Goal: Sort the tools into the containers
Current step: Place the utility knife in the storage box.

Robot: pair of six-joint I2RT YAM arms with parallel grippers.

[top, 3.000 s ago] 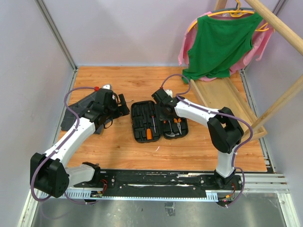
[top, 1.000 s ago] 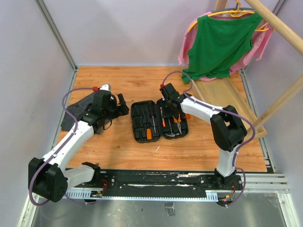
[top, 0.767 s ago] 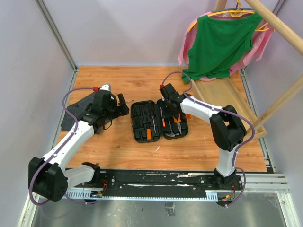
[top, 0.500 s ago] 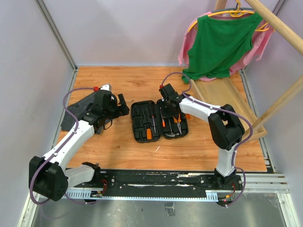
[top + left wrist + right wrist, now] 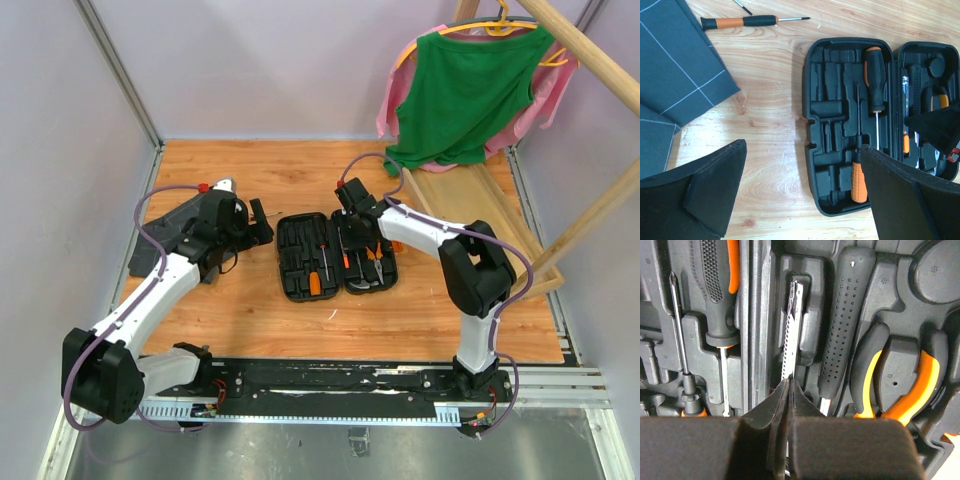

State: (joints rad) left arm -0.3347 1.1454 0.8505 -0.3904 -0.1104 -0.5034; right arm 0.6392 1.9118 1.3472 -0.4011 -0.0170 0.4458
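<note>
Tool case point(image 5: 830, 150) lies open (screwdrivers point(image 5: 875, 75) and pliers point(image 5: 900, 385) slotted inside), right gripper point(image 5: 789, 390) closed tight at the end of a serrated blade point(image 5: 791, 330), left gripper point(image 5: 802, 185) spread wide.

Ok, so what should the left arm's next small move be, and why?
Probably ease the left gripper toward the loose screwdriver and line up over its orange-and-black handle. The gripper is open and empty, that screwdriver lies on the table beside the grey cloth, outside the tool case, and the case shows unfilled slots.
</note>
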